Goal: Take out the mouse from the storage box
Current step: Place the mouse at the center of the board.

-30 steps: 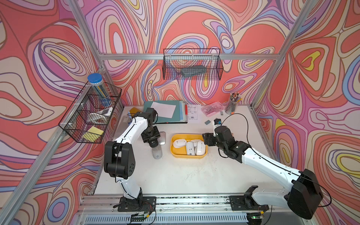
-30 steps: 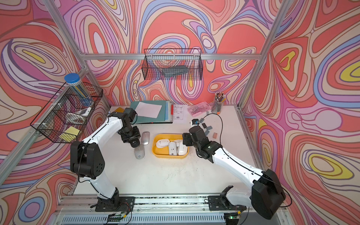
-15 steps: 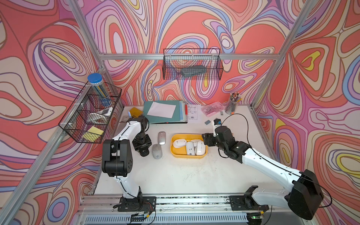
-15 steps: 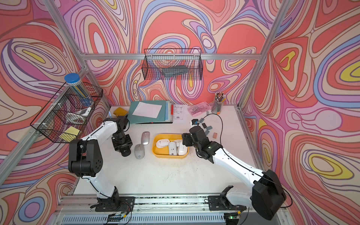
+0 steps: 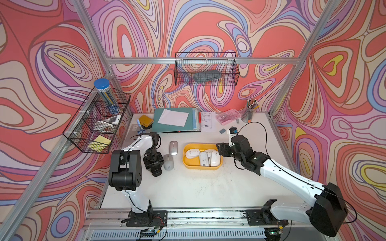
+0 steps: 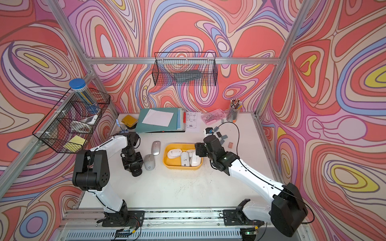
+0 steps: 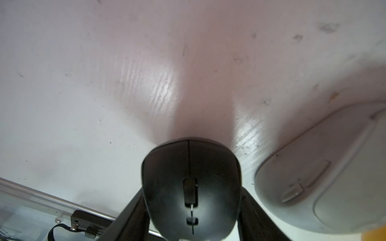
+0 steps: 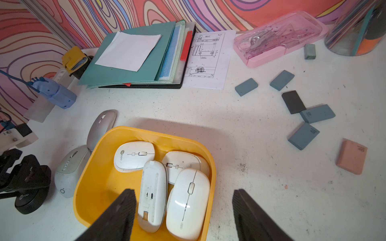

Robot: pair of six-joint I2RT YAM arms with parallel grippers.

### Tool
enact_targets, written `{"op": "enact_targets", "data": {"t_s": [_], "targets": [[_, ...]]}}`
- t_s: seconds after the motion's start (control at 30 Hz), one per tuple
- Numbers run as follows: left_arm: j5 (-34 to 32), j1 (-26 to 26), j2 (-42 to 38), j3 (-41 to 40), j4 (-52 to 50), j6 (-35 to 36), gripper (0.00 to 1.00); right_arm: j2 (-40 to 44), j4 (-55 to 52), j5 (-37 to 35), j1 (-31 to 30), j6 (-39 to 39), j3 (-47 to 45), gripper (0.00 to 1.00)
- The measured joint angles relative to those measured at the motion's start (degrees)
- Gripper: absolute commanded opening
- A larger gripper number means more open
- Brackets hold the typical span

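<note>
Four white mice (image 5: 201, 156) sit in the storage box (image 5: 188, 162), at the centre of the table (image 5: 198, 187) in both top views. Left claw (image 5: 155, 167) is at 9 o'clock of the box, pinching a black mouse (image 5: 157, 172). It's next to the grey mouse (image 5: 168, 161) and silver mouse (image 5: 173, 145), so my read is out-row, drop-off step. Right claw (image 5: 219, 149) hangs over the box's 3 o'clock end, probably staged for the next pick.

Left wrist: fingers (image 7: 129, 219) clamp the black mouse's flanks. Sensible grip, since the sides are the narrowest span. Shell is matte and domed, scroll wheel centred. Table is white, scuffed, semi-gloss. Can't tell if the mouse touches it. Grey mouse (image 7: 323, 177) is just beside, apart.

Right wrist: jaws spread wide, nothing between the pads (image 8: 119, 212). Box is glossy mustard plastic with rounded corners and a shallow wall, so a top-down pick looks easy. Mice are smooth hard shells, packed touching; the slim one looks belly-up. Slick and crowded, so a neighbour could get dragged.
</note>
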State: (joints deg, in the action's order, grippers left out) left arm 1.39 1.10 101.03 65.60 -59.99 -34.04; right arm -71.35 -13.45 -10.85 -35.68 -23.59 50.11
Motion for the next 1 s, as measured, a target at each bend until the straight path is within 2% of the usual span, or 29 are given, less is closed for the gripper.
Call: {"op": "enact_targets", "data": {"t_s": [0.23,0.5,0.7,1.0], "targets": [[2.4,0.0,1.9,-1.5,1.5,0.1,0.59,0.0,0.0,0.1,0.0,0.0,0.0,0.74],[3.5,0.1,1.9,-2.3,2.2,0.7,0.8,0.1,0.2,0.2,0.0,0.0,-0.3,0.77],[2.9,1.9,-0.9,-2.8,1.5,1.1,0.84,0.1,0.2,0.4,0.0,0.0,-0.3,0.77],[-2.5,9.0,-11.8,0.1,-5.0,0.5,0.84,0.1,0.2,1.4,0.0,0.0,-0.3,0.77]]}}
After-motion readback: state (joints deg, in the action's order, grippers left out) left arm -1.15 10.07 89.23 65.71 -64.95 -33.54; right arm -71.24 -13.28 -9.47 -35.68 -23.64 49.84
